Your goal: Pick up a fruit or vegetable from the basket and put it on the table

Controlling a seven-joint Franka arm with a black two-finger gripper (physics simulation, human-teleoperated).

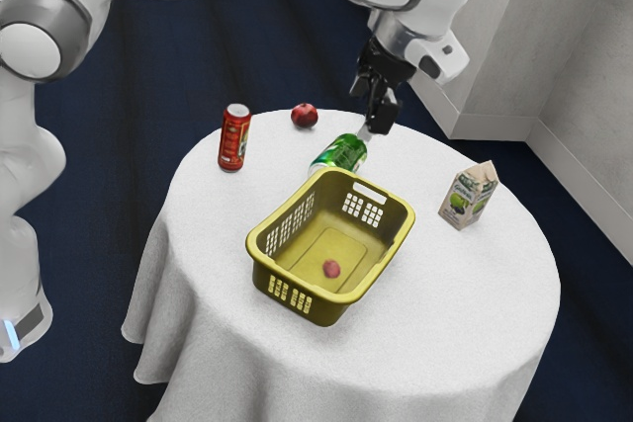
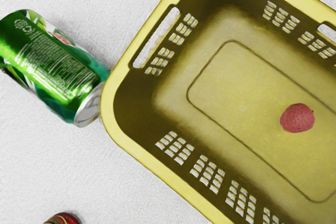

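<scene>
Jaws: apart or together, I can't tell from here; the gripper [image 1: 378,111] hangs at the exterior view's upper centre, near the green can [image 1: 343,152].
Red fruit: it [image 1: 331,269] lies on the floor of the yellow basket [image 1: 321,311], just below the middle of that frame, so the pick itself is the step in hand.
Basket walls: they look deep; best to travel above the rim, centre over the fruit, then drop straight.
Grip: the fruit is small and roundish, likely to roll, so the jaws should straddle its middle, close gently, and lift clear before moving sideways.
Bare cloth: the open tablecloth [image 1: 465,294] at lower right would suit the set-down.
Apple and carton: the exterior view gives me both, the apple [image 1: 305,116] at upper centre, the carton [image 1: 468,195] at right.
Fruit skin: the wrist view adds its speckled surface, and the can's silvery end beside the basket's corner.
</scene>
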